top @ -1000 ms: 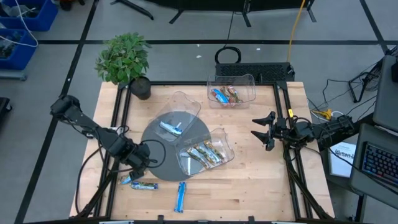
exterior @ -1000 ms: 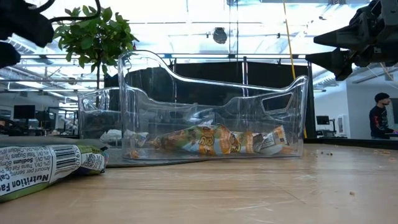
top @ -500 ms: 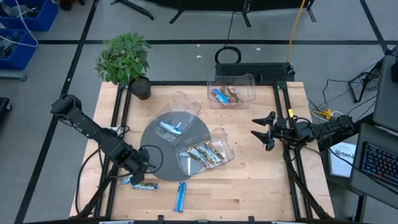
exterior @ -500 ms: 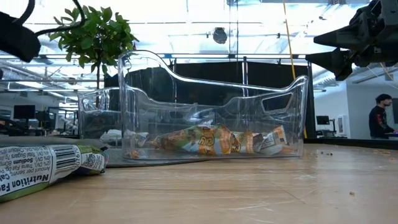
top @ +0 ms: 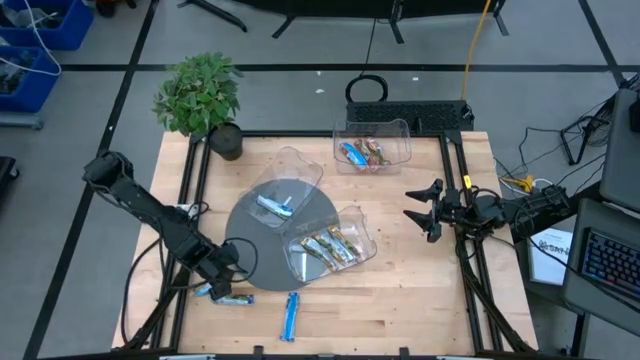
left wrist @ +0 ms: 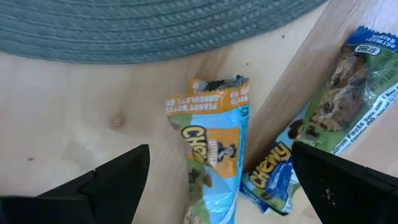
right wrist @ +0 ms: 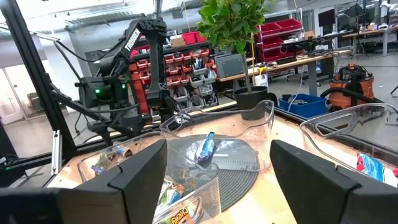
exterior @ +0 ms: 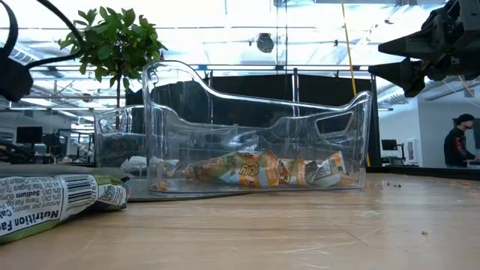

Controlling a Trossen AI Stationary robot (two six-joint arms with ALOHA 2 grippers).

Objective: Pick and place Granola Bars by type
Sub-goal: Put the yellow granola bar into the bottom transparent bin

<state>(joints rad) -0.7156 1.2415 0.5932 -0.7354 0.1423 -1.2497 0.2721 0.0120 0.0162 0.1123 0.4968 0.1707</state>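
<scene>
Granola Bars pickup underway: left gripper (left wrist: pixel 217 180), wide open and empty, straddles the tan-gold bar (left wrist: pixel 211 155), needing descent.

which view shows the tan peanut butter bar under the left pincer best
The left wrist view: the tan-and-blue bar fills the frame between the open left pincer fingers. The high view shows only a sliver beside the arm. I cannot pick it out in the low or right wrist views.

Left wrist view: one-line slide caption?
Open left gripper poised over a tan-and-blue granola bar beside the grey mat.
</scene>
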